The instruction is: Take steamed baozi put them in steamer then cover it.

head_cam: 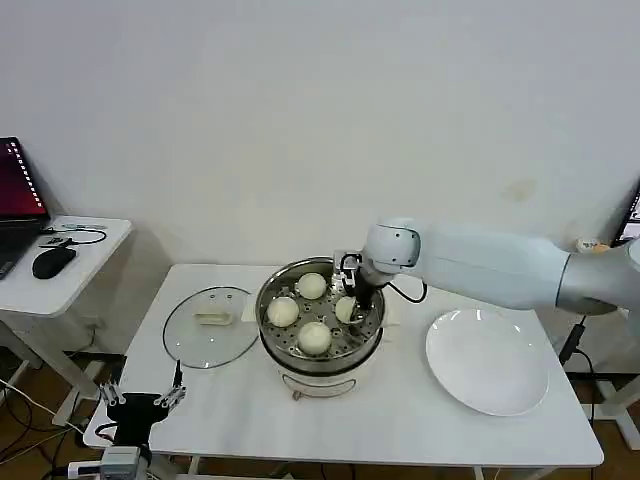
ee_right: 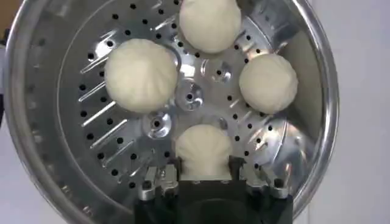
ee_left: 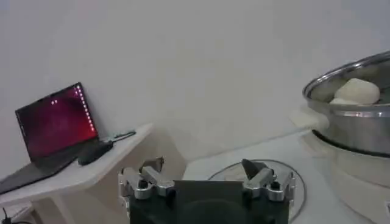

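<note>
1. The right gripper (head_cam: 356, 305) reaches down into the steamer (head_cam: 290, 352) from the robot's right side, at the right part of the basket.
2. In the right wrist view the right gripper (ee_right: 203, 172) has its fingers (ee_right: 169, 171) on either side of one steamed baozi (ee_right: 203, 150), touching or nearly touching its flanks; the bun rests on the perforated floor.
3. Four steamed baozi (head_cam: 315, 337) sit inside the steamer (ee_right: 49, 128), spread around the centre of the basket, none touching another.
4. The steamer stands in the middle of the white table (head_cam: 400, 420) on its white base.
5. The cover (head_cam: 208, 326) lies flat on the table just left of the steamer, handle up.
6. A white plate (head_cam: 487, 361) lies to the steamer's right, near it.
7. The left gripper (head_cam: 140, 400) is held level, well above the table's front left edge, its fingers (ee_left: 141, 181) spread wide and holding nothing.
8. A laptop (ee_left: 53, 129) and mouse (head_cam: 52, 262) sit on a side desk to the left.
</note>
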Robot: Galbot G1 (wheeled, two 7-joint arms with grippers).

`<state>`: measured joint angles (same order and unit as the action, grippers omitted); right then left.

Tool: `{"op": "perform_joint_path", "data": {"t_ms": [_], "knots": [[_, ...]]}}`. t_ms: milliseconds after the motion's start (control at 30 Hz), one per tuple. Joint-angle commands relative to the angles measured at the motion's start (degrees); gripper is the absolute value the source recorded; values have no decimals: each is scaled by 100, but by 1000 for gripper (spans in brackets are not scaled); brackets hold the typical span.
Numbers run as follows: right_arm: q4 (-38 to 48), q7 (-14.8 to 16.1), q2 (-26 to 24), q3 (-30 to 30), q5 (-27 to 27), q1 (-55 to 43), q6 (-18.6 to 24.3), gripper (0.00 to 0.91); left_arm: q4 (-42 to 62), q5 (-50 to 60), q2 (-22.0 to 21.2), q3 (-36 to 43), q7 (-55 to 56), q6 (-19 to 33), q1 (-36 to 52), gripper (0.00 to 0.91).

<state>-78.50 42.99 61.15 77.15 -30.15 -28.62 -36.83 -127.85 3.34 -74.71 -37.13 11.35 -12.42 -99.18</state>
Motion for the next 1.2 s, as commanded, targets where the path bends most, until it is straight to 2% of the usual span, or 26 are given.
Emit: {"op": "perform_joint_path", "data": {"t_ms": [33,200,300,367,433,500,533,600,667,700,733,833,900,933,1067,1133,1167,1200], "knots": [[-92,-89,-76,-86,23,17,-37,907,-5,5,2,4,-1,-7,-9,907],[-436,-207,-392,-252,-75,-111,-62,907,-40,7,0,13,2,-18,-3,907],[-814,-442,-707,-519,-234,-99,-71,907,-53,5,-14,18,-1,-27,4,907],[-1181,-793,-981,-732,-301,-38,-84,907,-68,4,-26,23,-9,-28,2,907],[-1505,-938,-1248,-921,-95,73,-116,907,-73,3,-45,24,-37,-10,11,907],[-1894,-1459,-1735,-1217,-209,333,-136,907,-62,-6,-56,39,-62,143,28,907],[-2025,-1571,-1922,-1310,-181,428,-107,907,-53,-6,-55,37,-68,174,31,907],[-2353,-2084,-2395,-1629,-86,699,126,907,12,-34,-16,18,-71,285,40,907],[-2714,-2579,-2948,-2213,-172,1258,404,907,56,-33,-5,2,-69,303,48,907],[-2917,-2909,-3203,-2745,-144,1795,515,907,79,-28,-3,6,-65,316,52,907],[-2979,-2994,-3328,-2951,-101,2023,656,907,99,-20,-5,14,-66,320,44,907],[-3318,-3543,-3727,-4691,35,3807,1214,907,201,60,-3,68,-63,395,12,907],[-3395,-3843,-3789,-5693,43,4620,1489,907,245,102,-6,100,-72,428,-6,907],[-3425,-4026,-3770,-6488,133,5311,1708,907,279,133,-16,125,-73,439,2,907],[-3538,-4098,-3430,-8937,772,7187,1845,907,343,240,-68,204,-170,522,84,907],[-3711,-4048,-2693,-10557,1061,8513,1931,907,439,329,-84,199,-146,666,138,907],[-3736,-3966,-2466,-10850,1207,8800,2034,907,494,372,-70,180,-137,706,151,907],[-3749,-3856,-2209,-11449,1408,9164,2170,907,528,407,-45,172,-135,731,155,907]]}}
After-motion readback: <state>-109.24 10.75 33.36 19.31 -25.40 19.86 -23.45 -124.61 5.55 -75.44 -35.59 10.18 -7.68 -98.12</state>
